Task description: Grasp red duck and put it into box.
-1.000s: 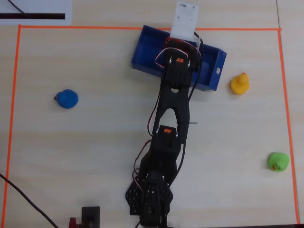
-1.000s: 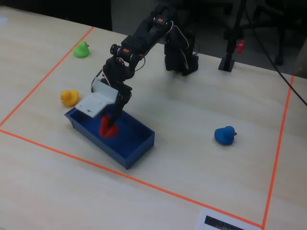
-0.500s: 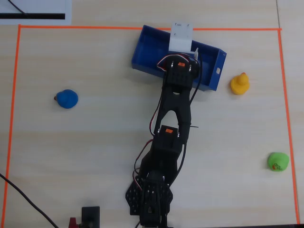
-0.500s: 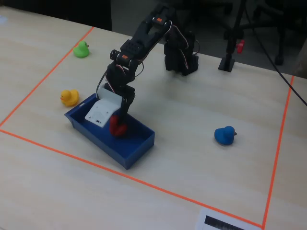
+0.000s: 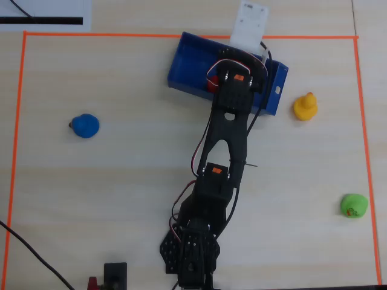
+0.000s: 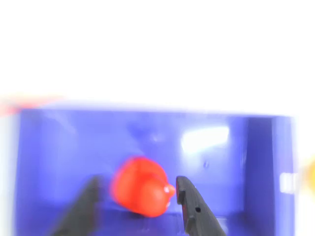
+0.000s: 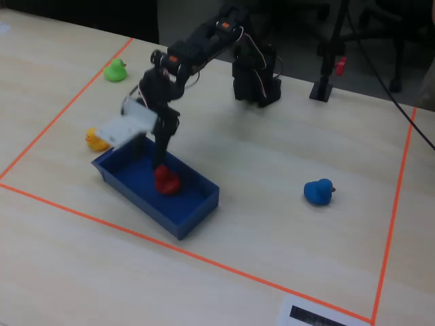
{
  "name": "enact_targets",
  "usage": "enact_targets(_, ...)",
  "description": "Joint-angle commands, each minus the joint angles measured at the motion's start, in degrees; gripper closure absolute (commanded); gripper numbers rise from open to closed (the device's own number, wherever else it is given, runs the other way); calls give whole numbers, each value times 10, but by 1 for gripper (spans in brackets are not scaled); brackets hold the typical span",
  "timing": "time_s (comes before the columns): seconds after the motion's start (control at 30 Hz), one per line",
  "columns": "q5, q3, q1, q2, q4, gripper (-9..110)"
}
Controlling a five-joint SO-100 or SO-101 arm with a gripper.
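Observation:
The red duck (image 6: 140, 187) lies on the floor of the dark blue box (image 6: 59, 147). My gripper (image 6: 137, 182) hangs over it with its jaws spread to either side of the duck. The left finger (image 6: 86, 201) is blurred and stands apart from the duck. The right finger (image 6: 189, 201) is close to the beak. In the fixed view the duck (image 7: 166, 182) sits in the box (image 7: 197, 216) just below the gripper (image 7: 162, 161). In the overhead view the arm covers most of the duck (image 5: 211, 84) inside the box (image 5: 187, 60).
A yellow duck (image 5: 305, 107) sits right of the box, a green duck (image 5: 354, 205) at the lower right and a blue duck (image 5: 85, 125) at the left. Orange tape (image 5: 181, 35) frames the work area. A white camera plate (image 7: 121, 128) sticks out from the wrist.

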Motion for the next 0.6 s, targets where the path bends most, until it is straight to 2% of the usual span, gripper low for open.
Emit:
enact_targets(0.0, 21, 13, -33, 170, 43, 101)
enact_targets(0.1, 22, 214, -67, 352, 63, 101)
enact_targets(0.23, -9, 580, -112, 628, 78, 101)
enact_targets(0.37, -58, 886, -158, 893, 155, 101)
enact_targets(0.47, -98, 1038, -172, 1070, 199, 101)
enact_targets(0.57, -120, 1106, -182, 1154, 230, 101)
